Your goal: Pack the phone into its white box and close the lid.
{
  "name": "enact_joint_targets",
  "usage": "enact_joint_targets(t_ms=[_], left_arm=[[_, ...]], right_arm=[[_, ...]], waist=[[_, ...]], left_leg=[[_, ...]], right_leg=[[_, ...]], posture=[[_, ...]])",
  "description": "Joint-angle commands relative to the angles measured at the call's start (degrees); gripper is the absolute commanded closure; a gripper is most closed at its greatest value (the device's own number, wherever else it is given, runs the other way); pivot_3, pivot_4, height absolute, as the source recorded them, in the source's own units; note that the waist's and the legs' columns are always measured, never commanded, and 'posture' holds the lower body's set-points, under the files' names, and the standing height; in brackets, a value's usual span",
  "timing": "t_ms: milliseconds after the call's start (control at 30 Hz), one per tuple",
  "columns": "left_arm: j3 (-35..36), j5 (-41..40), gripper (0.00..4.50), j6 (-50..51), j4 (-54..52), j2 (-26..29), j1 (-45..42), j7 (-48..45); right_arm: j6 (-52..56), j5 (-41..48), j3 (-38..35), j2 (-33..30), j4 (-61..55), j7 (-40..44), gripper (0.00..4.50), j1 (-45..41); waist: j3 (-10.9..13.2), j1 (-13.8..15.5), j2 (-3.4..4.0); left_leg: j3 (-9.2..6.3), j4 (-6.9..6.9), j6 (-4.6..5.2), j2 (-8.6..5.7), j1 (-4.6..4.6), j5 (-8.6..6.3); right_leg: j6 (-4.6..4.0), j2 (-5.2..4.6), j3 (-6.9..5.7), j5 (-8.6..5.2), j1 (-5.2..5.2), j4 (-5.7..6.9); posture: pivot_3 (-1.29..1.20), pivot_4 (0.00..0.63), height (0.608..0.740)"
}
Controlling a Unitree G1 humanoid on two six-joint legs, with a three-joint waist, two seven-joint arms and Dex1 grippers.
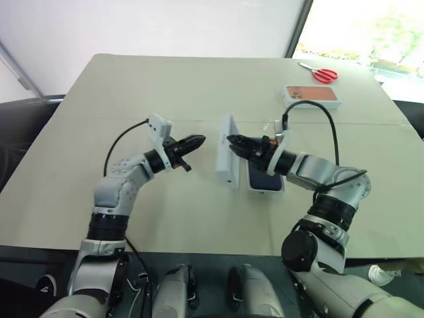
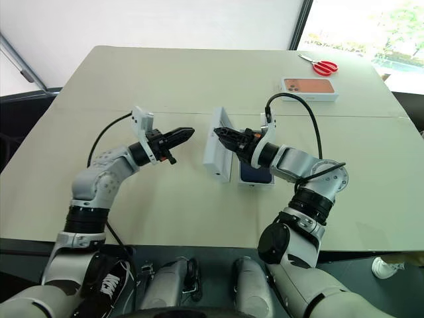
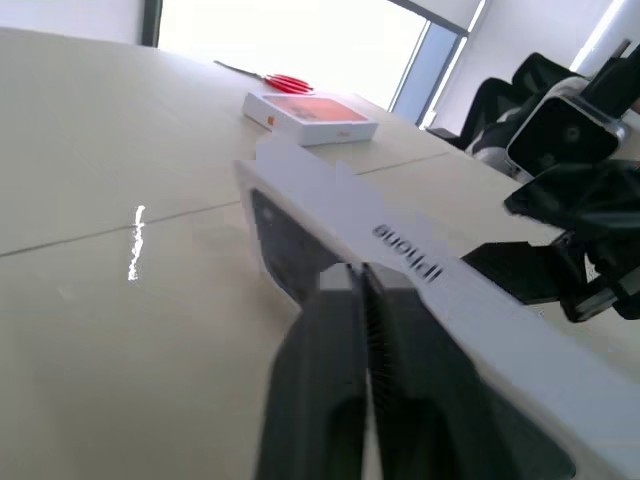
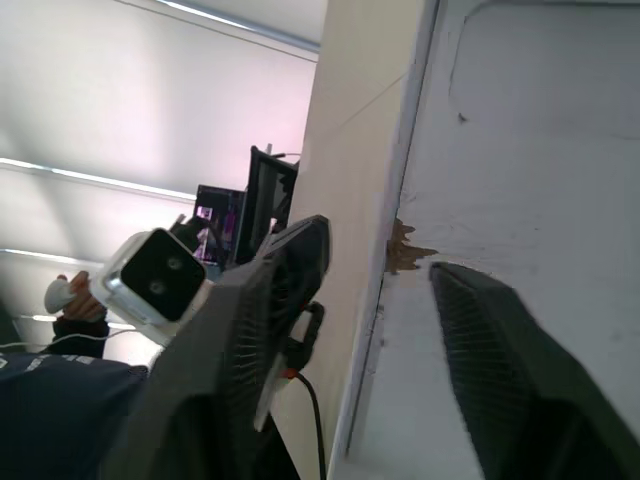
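The lid [image 1: 227, 160] stands on its long edge near the middle of the beige surface [image 1: 199, 86], leaning up beside the white box [image 1: 281, 187], which lies flat with the phone [image 1: 259, 179] resting dark face up inside it. The left end effector [image 1: 193, 142] hangs just left of the lid, apart from it, fingers pressed together and holding nothing. The right end effector [image 1: 237, 142] reaches across the box from the right with its fingers spread, their tips at the lid's upper edge; in the right wrist view the lid's edge sits between the two parted fingers [image 4: 500, 370], though whether they press on it cannot be told. Toward the far right corner lie a white box with an orange phone picture [image 1: 311, 96] and red-handled scissors [image 1: 322, 73].
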Motion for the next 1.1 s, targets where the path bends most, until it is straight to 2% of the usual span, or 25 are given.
enact_joint_targets(t_ms=[33,167,367,467,533,600,667,767,967,1100], left_arm=[[-2.52,3.27,4.50,-3.83,3.13,-2.50,-2.03,0.97],[-4.08,5.51,4.50,-6.30,11.99,-6.46,-2.73,0.59],[-0.93,2.57,4.50,-3.52,9.88,-2.22,-5.40,-3.71],[-0.52,5.49,4.50,-8.06,12.16,-0.55,-6.89,-2.98],[0.46,5.15,4.50,-7.08,13.24,0.44,-7.80,-2.65],[0.81,5.38,4.50,-7.50,12.81,1.28,-7.41,-2.51],[1.53,4.78,4.50,-6.42,11.86,1.89,-6.09,-2.57],[2.39,3.14,3.62,-2.80,10.30,3.05,-4.62,-3.14],[1.97,4.29,0.64,2.12,4.51,4.16,-3.61,1.60],[0.60,3.89,0.64,12.14,-2.41,4.86,-2.68,6.23]], right_arm=[[0.36,5.03,1.13,-1.74,-0.58,-1.36,0.02,0.91],[-1.29,3.88,1.83,-3.68,-1.29,-2.58,0.02,0.99],[-3.92,3.82,7.93,-7.09,-7.04,0.41,0.02,2.79],[-5.70,2.71,10.75,-7.65,-8.58,1.57,0.02,4.27],[-6.80,2.11,13.09,-8.49,-9.68,3.41,0.02,5.50],[-8.76,-1.25,18.20,-11.17,-11.81,6.59,0.02,7.19],[-14.66,-8.46,26.75,-15.80,-15.11,11.47,0.02,8.72],[-20.30,-13.31,32.88,-19.34,-16.67,16.78,0.00,9.25],[-27.68,-21.22,39.97,-23.86,-17.44,23.33,0.00,9.22],[-31.61,-25.14,42.23,-25.08,-17.08,26.01,0.00,8.82]], waist=[[0.00,0.18,0.00],[-0.03,0.24,0.03],[-0.05,-0.29,0.05],[-0.05,-0.04,0.07],[-0.05,0.12,0.07],[-0.05,0.19,0.07],[-0.05,0.19,0.07],[-0.05,0.03,0.06],[-0.04,0.13,0.05],[-0.04,0.32,0.04]], left_leg=[[0.00,0.00,0.00,0.00,-0.01,0.00],[0.01,0.02,0.06,-0.04,-0.01,-0.03],[0.01,-0.02,0.06,0.14,0.00,-0.03],[0.00,-0.02,0.06,0.20,0.00,-0.03],[0.01,-0.02,0.06,0.17,-0.01,-0.03],[0.01,0.00,0.06,0.15,-0.03,-0.03],[0.01,0.00,0.06,0.11,-0.05,-0.03],[0.02,0.01,0.09,0.08,-0.05,-0.05],[0.01,0.01,0.02,0.14,-0.04,-0.01],[0.01,0.03,0.03,0.08,-0.05,-0.01]], right_leg=[[0.00,0.00,0.00,0.00,0.00,-0.01],[0.00,-0.05,0.00,0.00,0.02,-0.02],[-0.01,0.10,0.02,0.00,-0.06,0.00],[-0.02,0.18,0.02,0.01,-0.06,0.00],[-0.02,0.16,0.04,0.01,-0.06,-0.01],[-0.02,0.14,0.04,0.01,-0.06,-0.03],[-0.02,0.10,0.04,0.01,-0.06,-0.05],[-0.01,0.06,0.04,0.01,-0.06,-0.06],[-0.01,0.12,0.04,0.01,-0.07,-0.04],[-0.01,0.04,0.04,0.01,-0.05,-0.05]], posture=[[0.00,0.150,0.738],[0.00,0.150,0.738],[0.00,0.150,0.738],[0.00,0.150,0.738],[0.00,0.150,0.738],[0.00,0.150,0.738],[0.00,0.150,0.738],[0.00,0.150,0.738],[0.00,0.150,0.738],[0.00,0.150,0.738]])
